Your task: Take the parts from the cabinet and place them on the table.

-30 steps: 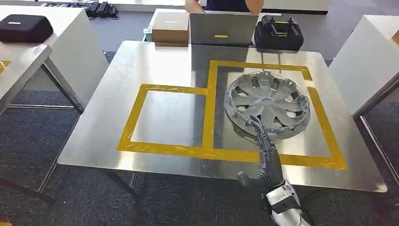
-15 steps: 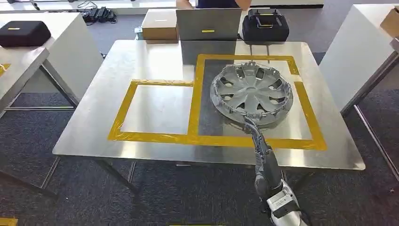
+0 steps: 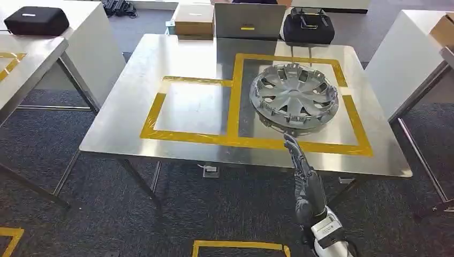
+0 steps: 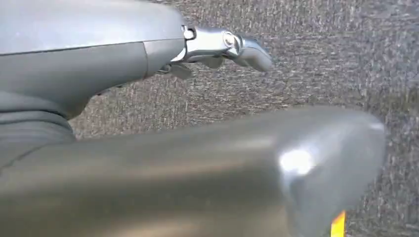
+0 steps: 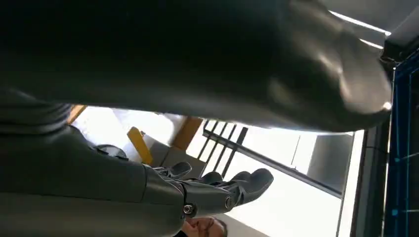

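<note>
we see a silver hubcap (image 3: 294, 95) lying flat on the steel table (image 3: 134, 107), face down, inside the larger yellow tape rectangle (image 3: 350, 115) on the right half of the tabletop. a smaller yellow tape rectangle (image 3: 155, 110) adjoins it on the left, with bare metal inside. nothing touches the hubcap.

our right hand (image 3: 302, 171) reaches up from the near edge, its fingers extended forward and close together, tips reaching across the near tape line in the head view and apart from the hubcap. it holds nothing. in the right wrist view the same hand (image 5: 217, 190) shows dark fingers stretched out with nothing between them.

our left hand (image 4: 222, 47) appears in the left wrist view over dark grey carpet; we see part of it with a finger extended, nothing in its grasp, but we cannot tell how far the fingers spread.

along the far edge of the table sit a cardboard box (image 3: 194, 13), a grey laptop lid (image 3: 249, 20) and a black case (image 3: 308, 24). a second black case (image 3: 36, 20) rests on a white table at far left.
</note>
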`<action>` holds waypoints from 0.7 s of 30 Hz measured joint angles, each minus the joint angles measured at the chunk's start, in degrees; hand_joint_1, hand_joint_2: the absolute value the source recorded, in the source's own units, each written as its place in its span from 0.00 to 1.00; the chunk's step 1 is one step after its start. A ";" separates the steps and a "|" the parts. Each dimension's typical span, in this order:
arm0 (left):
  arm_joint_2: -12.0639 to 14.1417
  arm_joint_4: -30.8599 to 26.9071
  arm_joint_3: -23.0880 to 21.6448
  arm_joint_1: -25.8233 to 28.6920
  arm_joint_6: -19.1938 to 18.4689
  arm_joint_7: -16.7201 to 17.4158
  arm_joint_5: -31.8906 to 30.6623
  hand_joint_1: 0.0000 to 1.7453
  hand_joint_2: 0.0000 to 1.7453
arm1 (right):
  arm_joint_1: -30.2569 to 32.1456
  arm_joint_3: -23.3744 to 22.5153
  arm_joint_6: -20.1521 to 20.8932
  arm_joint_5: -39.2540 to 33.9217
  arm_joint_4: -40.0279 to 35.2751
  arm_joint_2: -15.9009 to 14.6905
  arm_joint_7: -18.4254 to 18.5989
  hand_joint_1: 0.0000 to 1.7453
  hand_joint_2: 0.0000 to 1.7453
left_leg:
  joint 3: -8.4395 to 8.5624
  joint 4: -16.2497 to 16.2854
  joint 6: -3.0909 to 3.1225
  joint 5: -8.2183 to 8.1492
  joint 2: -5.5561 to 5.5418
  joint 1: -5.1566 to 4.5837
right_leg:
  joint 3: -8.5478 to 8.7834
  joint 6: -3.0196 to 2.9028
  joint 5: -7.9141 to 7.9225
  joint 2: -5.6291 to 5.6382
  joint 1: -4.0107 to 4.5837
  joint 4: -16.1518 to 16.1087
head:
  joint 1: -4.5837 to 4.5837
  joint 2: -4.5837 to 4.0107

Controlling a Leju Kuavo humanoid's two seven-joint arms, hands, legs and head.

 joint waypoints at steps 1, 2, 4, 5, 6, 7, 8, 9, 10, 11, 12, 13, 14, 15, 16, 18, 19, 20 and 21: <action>-0.02 0.00 0.00 0.02 0.00 0.00 0.02 0.00 0.00 | 0.01 -0.15 0.02 0.02 0.00 0.00 0.00 0.00 0.00 | -1.04 0.22 -0.11 0.67 0.01 0.00 | 0.97 0.04 1.71 -0.01 -0.03 0.45 | 0.09 0.00; -0.02 0.00 0.00 0.05 0.00 0.00 0.02 0.00 0.00 | 0.04 -0.33 0.02 0.04 0.00 0.00 0.00 0.00 0.00 | -1.92 0.46 -0.22 1.17 0.04 0.01 | 2.97 0.02 3.84 -0.02 -0.04 -1.40 | 0.17 0.00; -0.09 0.00 0.00 0.04 0.00 -0.07 0.02 0.00 0.00 | 0.07 -0.74 0.09 0.11 0.00 0.00 0.00 0.00 0.00 | -3.40 1.03 -0.56 2.09 0.03 0.02 | 9.93 -0.29 6.26 -0.02 -0.04 -10.31 | 0.26 0.00; -0.11 -0.02 0.00 0.06 0.00 -0.07 0.02 0.00 0.00 | 0.05 -0.90 0.09 0.11 -0.04 0.00 0.00 0.00 0.00 | -3.75 1.39 -0.88 2.42 -0.04 -0.12 | 13.71 -0.60 4.40 -0.02 0.05 -15.41 | 0.33 0.00; -0.11 0.00 0.00 0.08 -0.02 -0.09 0.02 0.00 0.00 | 0.10 -1.07 0.15 0.13 -0.20 0.04 -0.04 0.00 0.00 | -4.04 1.69 -1.26 2.78 -0.08 -0.27 | 15.18 -1.33 3.04 0.05 0.37 -18.59 | 0.31 0.00; -0.11 0.00 0.02 0.08 -0.02 -0.09 0.04 0.00 0.00 | 0.36 -1.16 0.17 0.15 -0.20 0.07 -0.04 0.00 0.00 | -3.90 1.52 -1.61 3.32 -0.09 -0.25 | 14.82 -1.62 3.40 0.00 0.49 -18.30 | 0.13 0.00; -0.11 0.00 0.02 0.08 -0.02 -0.09 0.04 0.00 0.00 | 0.49 -1.20 0.37 0.17 -0.20 0.07 0.00 0.00 0.00 | -3.95 1.26 -1.99 3.91 -0.08 -0.17 | 14.53 -2.07 3.66 0.01 0.54 -18.05 | 0.13 0.00; -0.11 0.00 0.02 0.17 -0.02 -0.09 0.04 0.00 0.00 | 0.67 -1.31 0.68 0.28 -0.20 0.07 0.00 0.00 0.00 | -3.98 0.94 -2.46 4.50 -0.15 -0.13 | 14.28 -2.62 4.20 -0.03 0.65 -18.20 | 0.13 0.00; -0.09 0.00 0.07 0.29 -0.02 -0.09 0.09 0.00 0.00 | 0.72 -1.42 0.79 0.55 -0.20 0.11 -0.02 0.00 0.00 | -4.26 1.13 -2.82 4.12 -0.17 0.08 | 13.69 -3.24 5.10 -0.34 0.21 -18.57 | 0.24 0.00; -0.17 0.04 0.09 0.40 -0.02 -0.07 0.13 0.00 0.00 | 0.74 -1.46 1.02 0.65 -0.20 0.24 0.02 0.00 0.00 | -4.88 2.41 -3.11 1.55 -0.22 0.10 | 13.03 -3.64 5.71 -0.41 0.22 -18.58 | 0.13 0.00; -0.24 0.09 0.09 0.42 -0.04 -0.07 0.20 0.00 0.00 | 0.80 -1.57 1.31 0.89 -0.18 0.41 0.00 0.00 0.00 | -5.93 5.70 -3.35 -2.49 -0.22 0.18 | 12.10 -3.94 6.44 -0.41 0.22 -18.57 | -0.20 0.00; -0.24 0.09 0.18 0.38 -0.07 -0.07 0.33 0.00 0.00 | 0.88 -1.73 1.66 1.20 -0.17 0.59 0.00 0.00 0.00 | -6.97 9.95 -3.61 -6.06 -0.22 0.24 | 11.17 -3.95 7.17 -0.41 0.24 -18.56 | -0.39 0.00; -0.22 0.09 0.39 0.32 -0.07 -0.02 0.46 0.00 0.00 | 0.89 -1.95 1.97 1.47 -0.09 0.74 0.00 0.00 0.00 | -7.88 14.33 -3.79 -8.41 -0.23 0.22 | 10.18 -3.89 7.92 -0.41 0.26 -18.48 | -0.46 0.00; -0.22 0.09 0.46 0.33 -0.07 0.00 0.52 0.00 0.00 | 0.91 -2.08 2.12 1.57 0.04 0.90 0.00 0.00 0.00 | -8.20 17.53 -3.89 -8.89 -0.23 0.23 | 9.21 -3.81 8.62 -0.42 0.26 -18.40 | -0.53 0.00; -0.22 0.09 0.48 0.36 -0.07 -0.04 0.63 0.00 0.00 | 0.99 -2.19 2.30 1.77 0.15 0.96 0.02 0.00 0.00 | -7.79 18.98 -3.93 -7.71 -0.22 0.25 | 8.20 -3.70 9.27 -0.45 0.24 -18.26 | -0.59 0.00; -0.22 0.07 0.68 0.35 -0.11 -0.55 0.90 0.00 0.00 | 1.27 -2.78 2.80 2.05 0.61 1.25 0.02 0.00 0.00 | -3.77 15.60 -3.91 -2.96 -0.22 0.32 | 6.19 -3.32 10.49 -0.55 0.19 -17.87 | -0.79 0.00; -0.22 0.07 0.90 0.31 -0.13 -0.74 1.07 0.00 0.00 | 1.51 -3.28 2.97 2.05 0.83 1.44 0.02 0.00 0.00 | -0.09 10.96 -3.79 -2.02 -0.23 0.36 | 5.40 -3.06 11.01 -0.56 0.17 -17.65 | -0.81 0.00; -0.22 0.04 0.98 0.22 -0.13 -0.77 1.09 0.00 0.00 | 1.80 -3.87 3.08 2.05 0.92 1.68 0.02 0.00 0.00 | 4.31 5.19 -3.59 -3.83 -0.33 0.36 | 5.19 -2.74 11.46 -0.59 0.21 -17.42 | -0.94 0.00; -0.20 0.02 1.03 0.19 -0.15 -0.77 1.07 0.00 0.00 | 1.93 -4.29 3.08 2.03 0.92 1.73 -0.02 0.00 0.00 | 7.38 0.03 -3.21 -5.85 -0.39 0.08 | 4.93 -2.38 11.73 -0.62 0.44 -17.25 | -1.09 0.00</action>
